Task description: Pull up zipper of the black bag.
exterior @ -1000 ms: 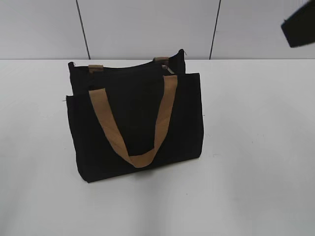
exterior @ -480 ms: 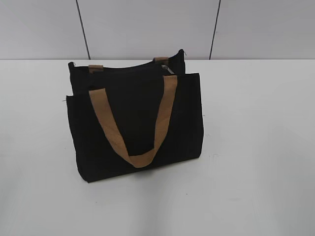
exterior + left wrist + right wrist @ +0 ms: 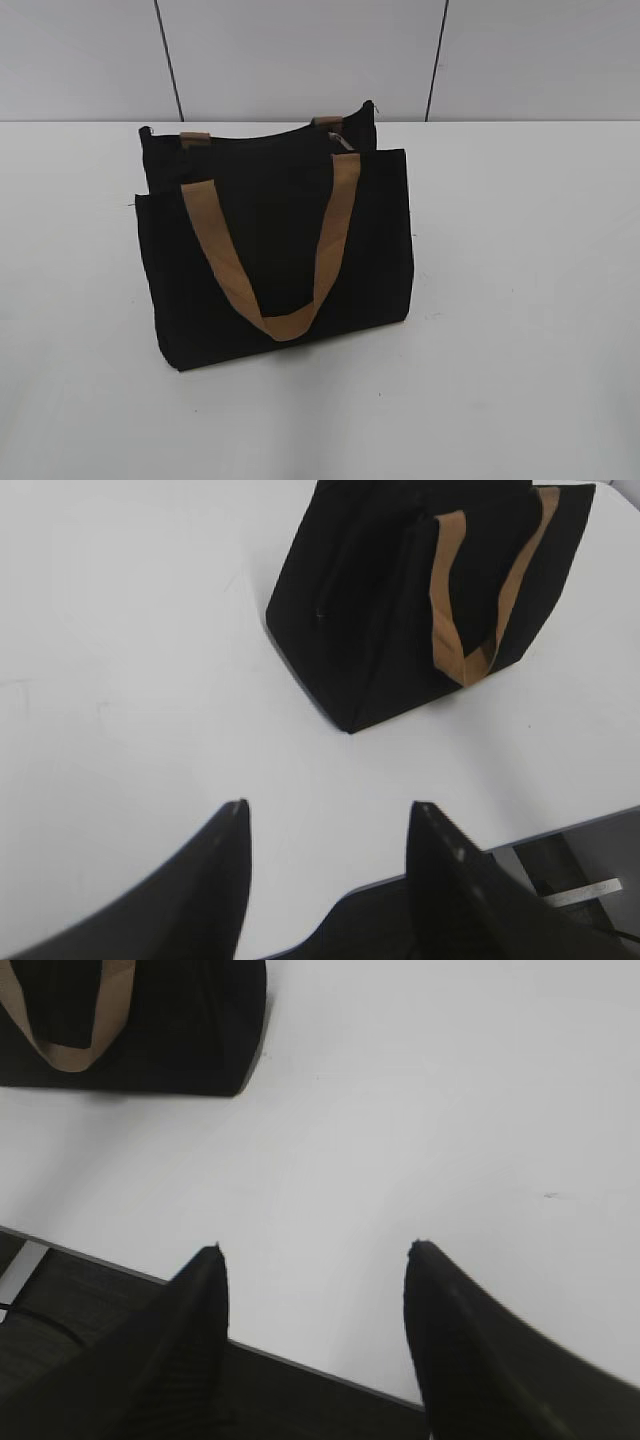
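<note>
The bag stands upright on the white table, a little left of the middle in the exterior view, its front panel facing the camera. One tan handle hangs down over that front panel in a U shape; stubs of the other handle show at the top rear edge. The zipper runs along the top edge, and a small pale spot near its right end may be the pull tab, but it is too small to be sure. Neither arm shows in the exterior view.

In the left wrist view the left tool sits low over the near table edge with its fingers apart and nothing between them. The bag lies well apart from it, up and to the right, seen from its end side, with the handle draped on its face.

In the right wrist view the right tool is also spread apart and holds nothing, poised over the table's edge. The bag is at the upper left corner, well clear of the fingers, only its lower part and the handle loop in view.
</note>
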